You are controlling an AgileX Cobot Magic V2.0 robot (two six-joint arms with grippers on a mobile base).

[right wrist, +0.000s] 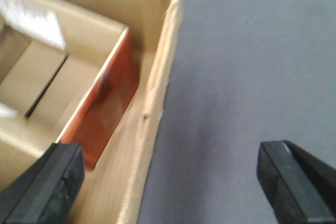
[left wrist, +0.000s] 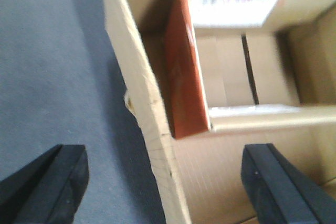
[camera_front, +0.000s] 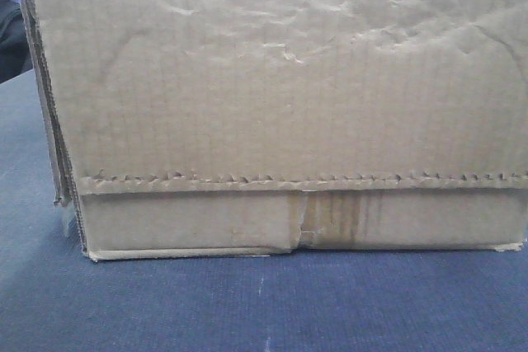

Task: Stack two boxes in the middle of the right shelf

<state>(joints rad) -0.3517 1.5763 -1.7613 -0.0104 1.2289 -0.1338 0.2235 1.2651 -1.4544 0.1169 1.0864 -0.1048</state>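
Observation:
A large brown cardboard box [camera_front: 280,105], wrinkled, with a serrated flap edge and a centre tape strip, fills the front view on a blue surface. My left gripper [left wrist: 165,187] is open, its jaws straddling the box's left wall [left wrist: 152,124]: one finger [left wrist: 50,187] outside, one finger [left wrist: 286,182] over the inside. My right gripper [right wrist: 173,182] is open and straddles the box's right wall [right wrist: 157,108]. The box is open on top, with an orange-brown inner flap [left wrist: 184,66] that also shows in the right wrist view [right wrist: 105,108]. The shelf is out of view.
The blue cloth-like surface [camera_front: 247,302] lies under and round the box. A dark object [camera_front: 10,35] shows at the far left edge behind the box. A white label [left wrist: 233,6] sits inside the box.

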